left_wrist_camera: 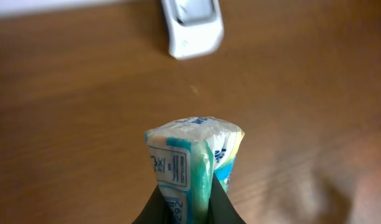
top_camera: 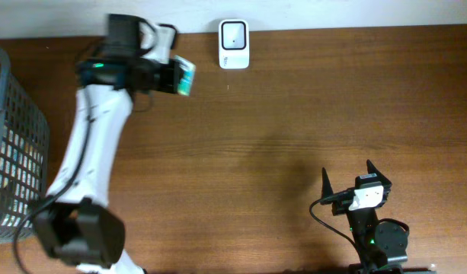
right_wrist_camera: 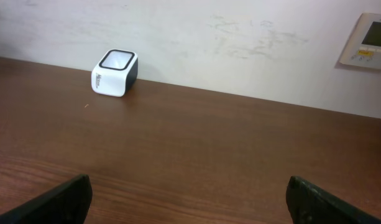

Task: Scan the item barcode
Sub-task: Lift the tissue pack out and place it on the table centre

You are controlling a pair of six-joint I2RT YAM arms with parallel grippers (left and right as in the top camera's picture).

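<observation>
**Packet held near scanner**

My left gripper (left_wrist_camera: pixel 189 200) clamps the white-and-teal plastic packet (left_wrist_camera: pixel 193 149) over the brown wooden table (top_camera: pixel 294 114), near the white box-shaped scanner (top_camera: pixel 234 44). My right gripper (top_camera: pixel 347 169) is spread wide and empty. The grey wire basket (top_camera: pixel 21 114) holds indistinct printed packs.

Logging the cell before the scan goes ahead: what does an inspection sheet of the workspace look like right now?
Surface: brown wooden table, no spills seen.
Job's things: white scanner at the far edge; packet held to its left, apart from it.
Clutter: wire basket at the left edge, items inside.
Grippers: left gripper shut on the packet; right gripper open, holding nothing, near the front edge.
Cables: black cable looping beside the right arm.
Surroundings: white wall behind the table, control panel mounted on it.
</observation>
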